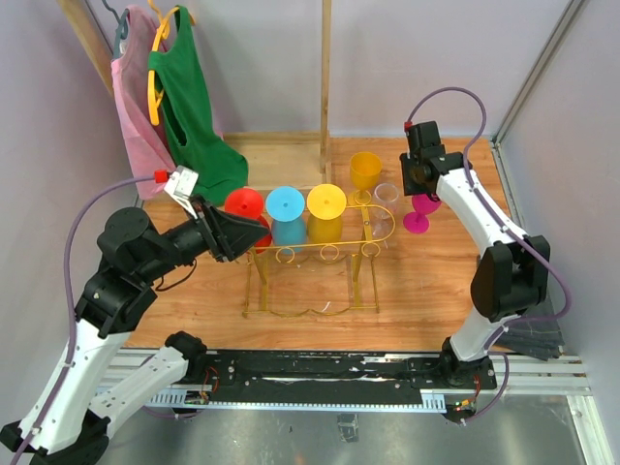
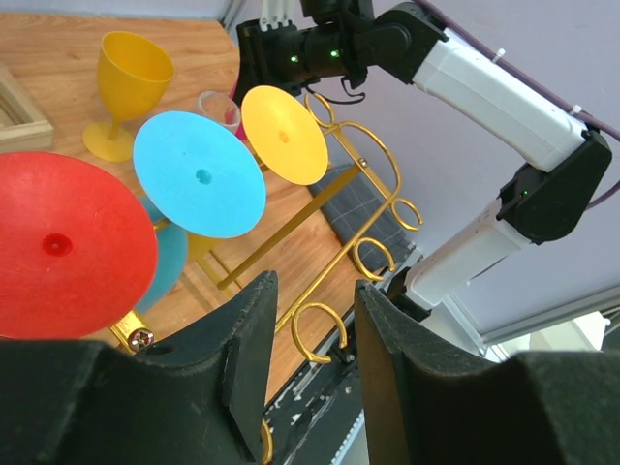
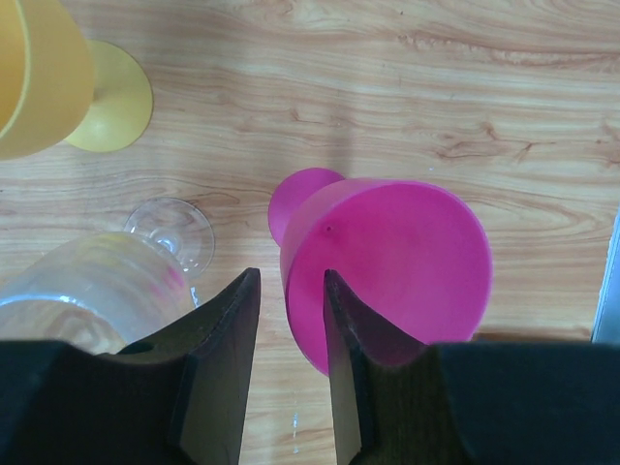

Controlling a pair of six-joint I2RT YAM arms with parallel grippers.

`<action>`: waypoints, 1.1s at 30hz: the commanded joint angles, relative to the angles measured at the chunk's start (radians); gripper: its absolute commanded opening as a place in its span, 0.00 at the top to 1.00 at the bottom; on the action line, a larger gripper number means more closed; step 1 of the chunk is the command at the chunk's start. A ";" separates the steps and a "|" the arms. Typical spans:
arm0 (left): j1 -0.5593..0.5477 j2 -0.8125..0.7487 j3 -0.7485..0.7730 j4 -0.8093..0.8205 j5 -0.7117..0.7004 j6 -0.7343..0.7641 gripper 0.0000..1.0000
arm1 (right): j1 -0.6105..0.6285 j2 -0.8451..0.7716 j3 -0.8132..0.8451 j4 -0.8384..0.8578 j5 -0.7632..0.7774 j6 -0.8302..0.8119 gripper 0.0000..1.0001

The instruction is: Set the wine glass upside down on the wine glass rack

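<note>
- Magenta plastic wine glass [image 3: 397, 262] stands upright on the wooden table [image 1: 436, 281], beside the gold thin-wire rack [image 1: 329, 250].
- Right gripper [image 3: 289, 291] hangs parted over its rim — left gripper [image 2: 313, 291] is parted too, empty.
- A thin rim pinch may slip, knocking the near clear glass [image 3: 77, 291].

Under the right claw [image 3: 289, 286] the wine glass [image 3: 387, 266] stands upright on the surface [image 3: 436, 97], with a second glass [image 3: 87, 291] just to the left and a third glass [image 3: 29, 77] farther left. Ahead of the left claw [image 2: 312, 291], three upturned glasses [image 2: 199, 174] hang in a row on the wine glass rack [image 2: 320, 199].
</note>
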State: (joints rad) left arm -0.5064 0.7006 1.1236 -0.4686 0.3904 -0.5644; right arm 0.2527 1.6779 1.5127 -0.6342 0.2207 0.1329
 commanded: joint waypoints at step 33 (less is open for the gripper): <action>-0.007 0.004 -0.019 0.106 0.023 -0.074 0.56 | 0.063 -0.594 -0.246 0.270 0.100 0.112 0.99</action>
State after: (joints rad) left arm -0.5064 0.6861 1.1168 -0.4271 0.3901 -0.6140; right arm 0.2756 1.2522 1.3476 -0.5144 0.3130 0.1978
